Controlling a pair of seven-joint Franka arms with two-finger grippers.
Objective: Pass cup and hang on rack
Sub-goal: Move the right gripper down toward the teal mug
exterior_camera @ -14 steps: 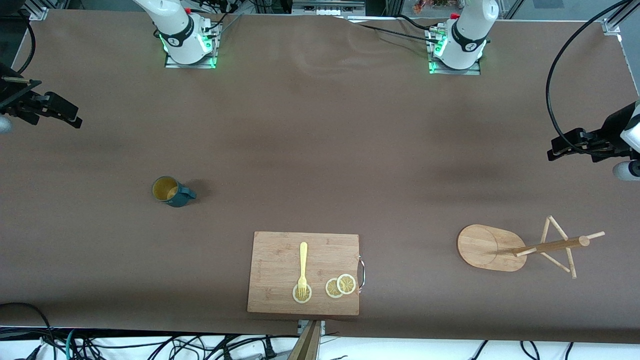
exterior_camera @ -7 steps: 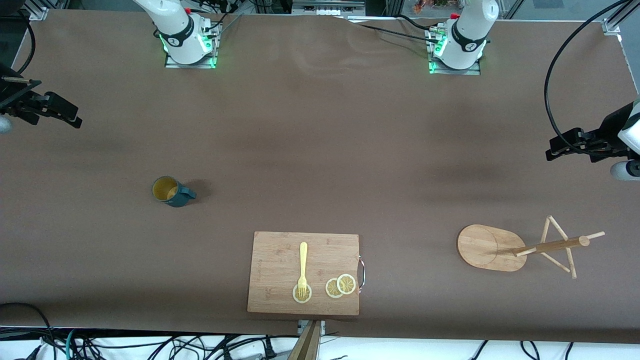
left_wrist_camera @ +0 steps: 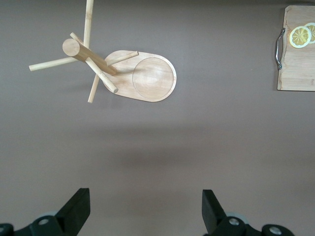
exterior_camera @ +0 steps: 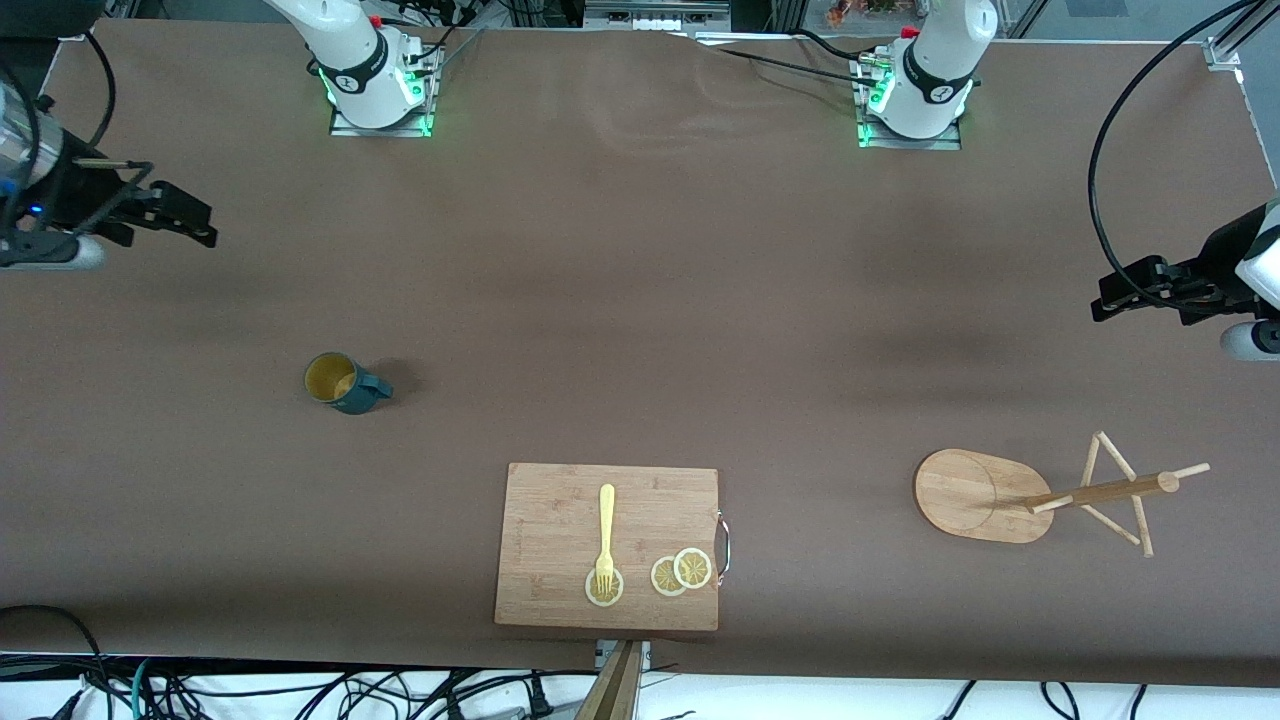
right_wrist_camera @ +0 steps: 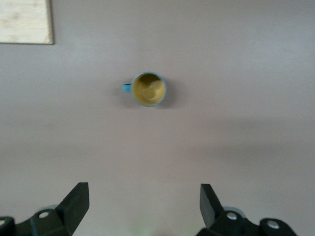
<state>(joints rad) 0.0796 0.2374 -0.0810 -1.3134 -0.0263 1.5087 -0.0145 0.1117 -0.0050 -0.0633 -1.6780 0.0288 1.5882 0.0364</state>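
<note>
The teal cup (exterior_camera: 343,383) with a yellow inside stands upright on the brown table toward the right arm's end, its handle pointing toward the cutting board's end. It also shows in the right wrist view (right_wrist_camera: 149,89). The bamboo rack (exterior_camera: 1040,492) stands toward the left arm's end, near the front camera; the left wrist view shows its oval base (left_wrist_camera: 147,76) and pegs. My right gripper (exterior_camera: 190,222) is open and empty in the air over bare table at the right arm's end. My left gripper (exterior_camera: 1115,298) is open and empty over bare table at the left arm's end.
A rectangular wooden cutting board (exterior_camera: 560,520) lies near the table's front edge between cup and rack, with a yellow fork (exterior_camera: 605,538) and lemon slices (exterior_camera: 680,572) on it. Its corner shows in the right wrist view (right_wrist_camera: 24,22) and its handle end in the left wrist view (left_wrist_camera: 295,49).
My right gripper has moved in from the table's end, toward the middle. The left gripper has not moved. The cup and rack have not moved.
</note>
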